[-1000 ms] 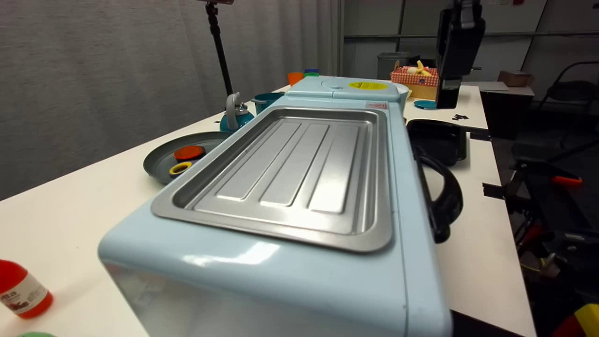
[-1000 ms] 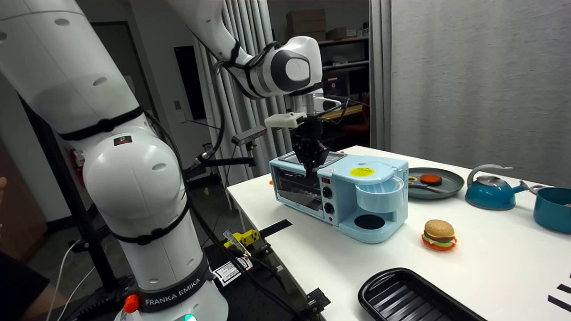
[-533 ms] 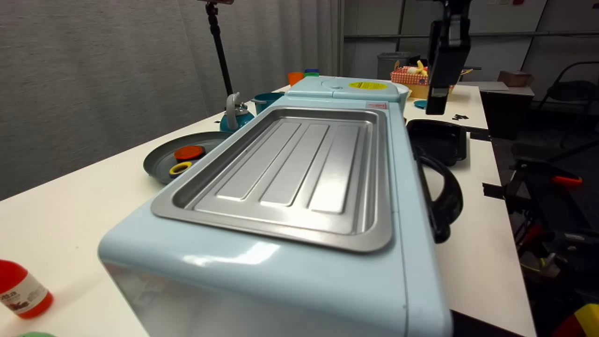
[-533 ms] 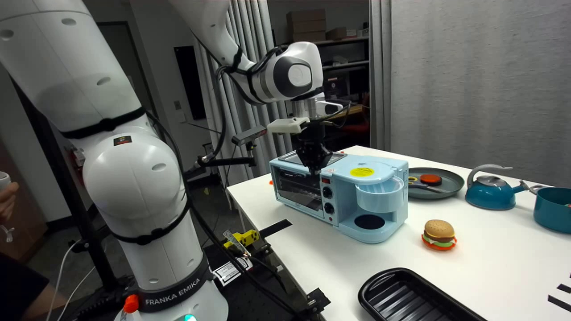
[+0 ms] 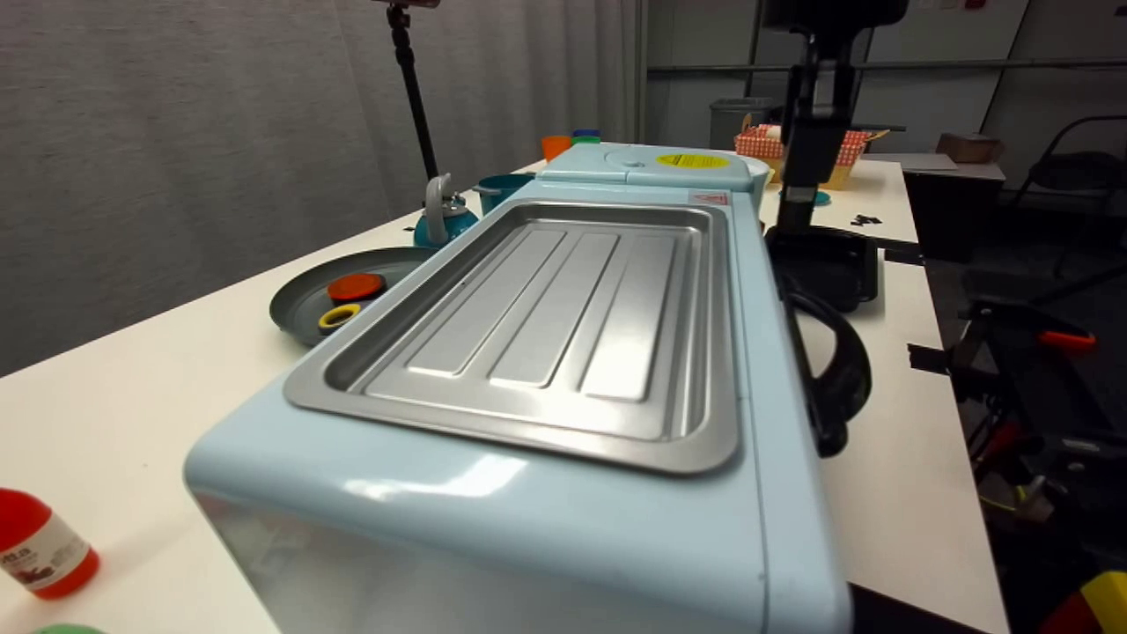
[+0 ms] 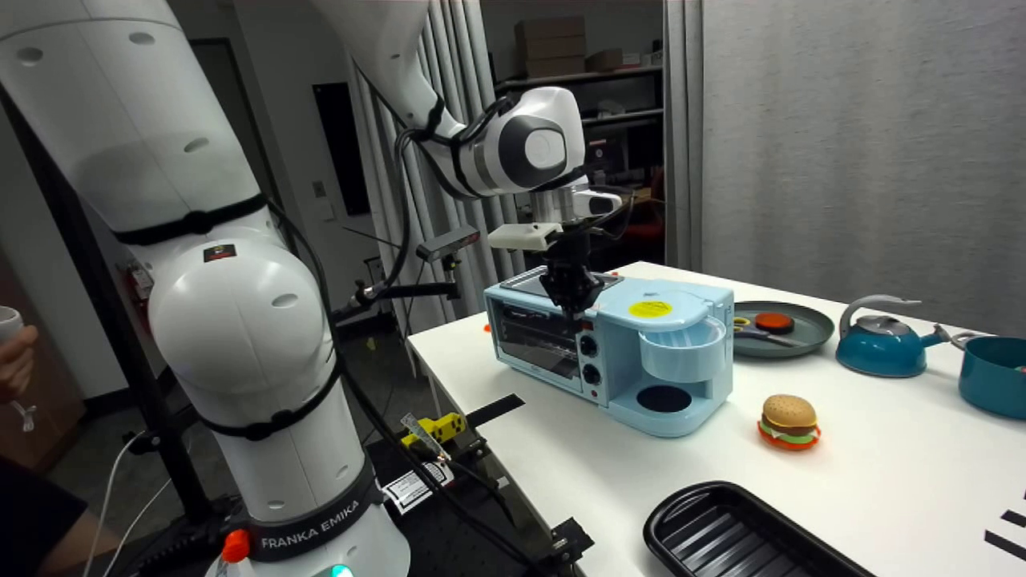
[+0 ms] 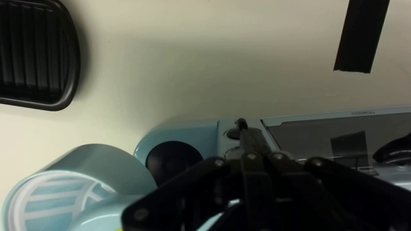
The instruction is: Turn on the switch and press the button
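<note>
In an exterior view, the white robot arm rose at far left and arched over the bench. To its right stood the light-blue appliance, starting with a dark oven door; in both exterior views a metal tray lay on top. The end effector pointed down at the appliance's upper front, its fingers together. Whether the tips touched anything could not be told. Just right of them, at the head of the control panel, was the red switch; its setting was unreadable. Below it sat two black knobs, one over the other, then a reddish dot, too small to identify. Further right came a yellow label on the lid, a pale cup under it and a black disc lower down. A black ridged tray lay nearer the camera. Past these were a grey pan holding a red-topped piece and a yellow-handled tool, then a burger, a teal kettle and, cut by the frame, a teal pot.

In the wrist view came the ridged tray, the cup, the disc, then the paired fingers, hiding part of the control panel, tips overlapping a knob from that angle, with the oven door to their right.
</note>
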Tool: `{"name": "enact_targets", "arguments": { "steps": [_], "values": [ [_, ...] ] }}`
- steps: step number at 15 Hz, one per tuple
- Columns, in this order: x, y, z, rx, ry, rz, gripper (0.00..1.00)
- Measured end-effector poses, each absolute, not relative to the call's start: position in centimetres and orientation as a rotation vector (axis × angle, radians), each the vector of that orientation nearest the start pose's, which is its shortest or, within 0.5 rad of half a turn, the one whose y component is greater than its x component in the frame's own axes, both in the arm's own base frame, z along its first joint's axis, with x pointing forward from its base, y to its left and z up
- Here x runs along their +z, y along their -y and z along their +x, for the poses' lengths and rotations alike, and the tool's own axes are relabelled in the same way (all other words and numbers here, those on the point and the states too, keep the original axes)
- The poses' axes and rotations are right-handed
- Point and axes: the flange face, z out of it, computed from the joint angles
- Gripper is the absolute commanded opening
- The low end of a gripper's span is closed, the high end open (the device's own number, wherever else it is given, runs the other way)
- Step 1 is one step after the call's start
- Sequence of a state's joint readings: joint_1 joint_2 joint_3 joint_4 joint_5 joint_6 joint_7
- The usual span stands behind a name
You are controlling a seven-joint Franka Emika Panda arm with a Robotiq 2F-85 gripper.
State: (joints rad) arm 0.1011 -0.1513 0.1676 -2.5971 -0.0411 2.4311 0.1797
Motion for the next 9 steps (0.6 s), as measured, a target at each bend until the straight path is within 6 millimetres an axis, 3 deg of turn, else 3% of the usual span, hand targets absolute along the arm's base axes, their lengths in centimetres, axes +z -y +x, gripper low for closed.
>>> {"name": "enact_targets", "arguments": {
  "steps": [9],
  "values": [
    [30.25,-11.23,41.99,-0.031,0.166,-3.181,0.00]
  ]
}}
